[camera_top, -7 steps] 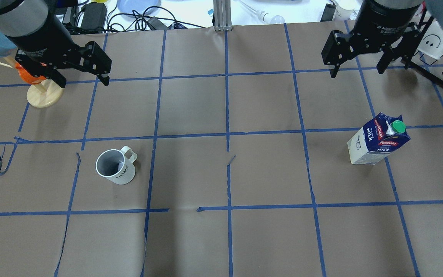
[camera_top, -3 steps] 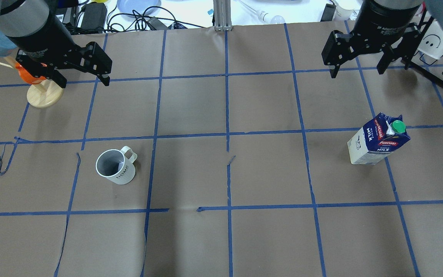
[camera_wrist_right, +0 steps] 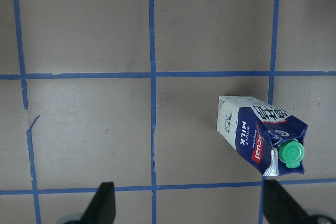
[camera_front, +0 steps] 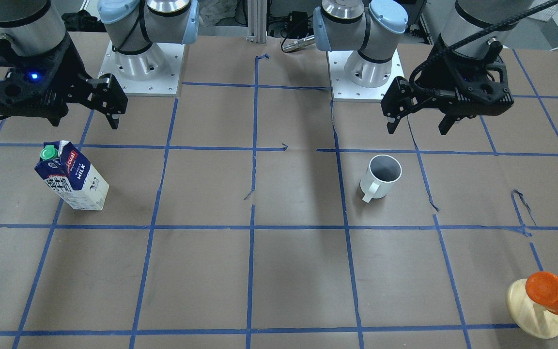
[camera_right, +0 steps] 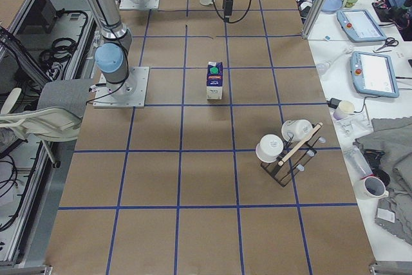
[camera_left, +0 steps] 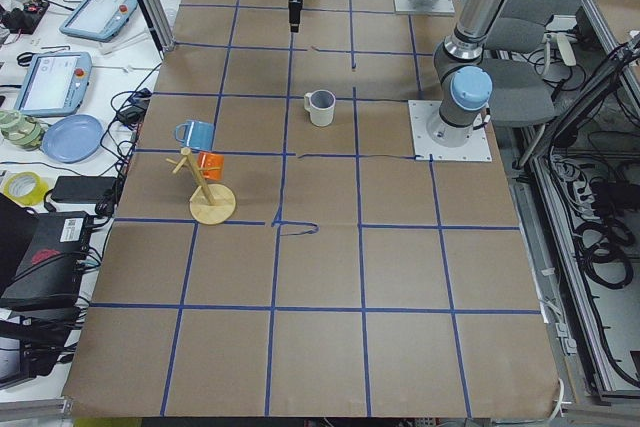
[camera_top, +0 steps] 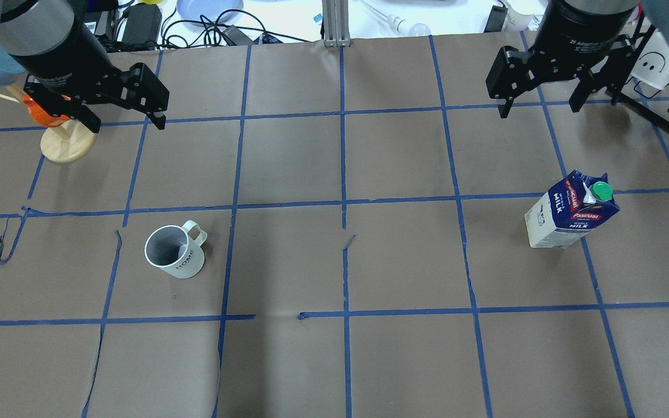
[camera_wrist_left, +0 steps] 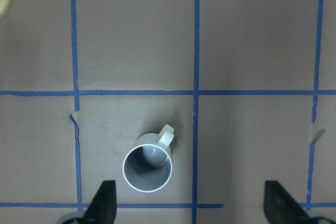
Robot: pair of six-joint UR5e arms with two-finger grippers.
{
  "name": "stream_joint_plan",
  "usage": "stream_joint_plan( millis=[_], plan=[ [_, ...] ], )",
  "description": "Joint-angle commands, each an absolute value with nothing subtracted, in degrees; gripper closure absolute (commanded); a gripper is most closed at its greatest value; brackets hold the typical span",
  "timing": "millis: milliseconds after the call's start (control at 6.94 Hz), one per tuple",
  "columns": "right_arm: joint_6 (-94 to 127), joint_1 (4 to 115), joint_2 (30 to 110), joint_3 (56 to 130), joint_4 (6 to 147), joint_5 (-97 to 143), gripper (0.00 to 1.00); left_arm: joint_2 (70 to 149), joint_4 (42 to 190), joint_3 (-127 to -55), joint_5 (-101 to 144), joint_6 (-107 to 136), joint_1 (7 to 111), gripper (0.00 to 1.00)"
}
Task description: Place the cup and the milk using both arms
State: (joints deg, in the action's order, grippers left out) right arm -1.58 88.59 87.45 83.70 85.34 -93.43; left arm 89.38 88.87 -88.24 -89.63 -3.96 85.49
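Note:
The cup (camera_top: 175, 252) is a white mug with a grey inside, standing upright on the left half of the brown table; it also shows in the front view (camera_front: 380, 177) and the left wrist view (camera_wrist_left: 148, 166). The milk (camera_top: 569, 212) is a blue and white carton with a green cap, standing upright on the right half (camera_front: 73, 177) (camera_wrist_right: 260, 132). My left gripper (camera_top: 127, 123) hangs open and empty, high above the table and beyond the cup. My right gripper (camera_top: 539, 109) hangs open and empty, high above and beyond the milk.
A wooden mug tree (camera_top: 67, 142) with an orange and a blue cup stands at the far left, near my left gripper. A black wire rack (camera_top: 668, 69) with white cups stands at the far right. Cables and tablets lie past the table's far edge.

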Motion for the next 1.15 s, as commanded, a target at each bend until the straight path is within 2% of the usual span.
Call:
stream_joint_plan(
  millis=[0, 721, 865, 1009],
  plan=[
    [-1.58, 88.51, 87.45, 83.76, 85.34, -93.43, 0.0, 89.47, 88.86, -88.24, -89.47, -3.87, 85.52, 0.0],
    [-1.67, 88.51, 87.45, 83.76, 85.25, -93.43, 0.0, 87.81, 89.29, -91.75, -90.09, -4.31, 85.08, 0.0],
    [-1.67, 88.51, 87.45, 83.76, 85.25, -93.43, 0.0, 89.72, 89.21, -92.11, -92.44, -4.83, 82.9, 0.0],
    [-1.67, 88.51, 87.45, 83.76, 85.25, -93.43, 0.0, 91.22, 88.16, -95.42, -92.2, -6.23, 80.44, 0.0]
  ],
)
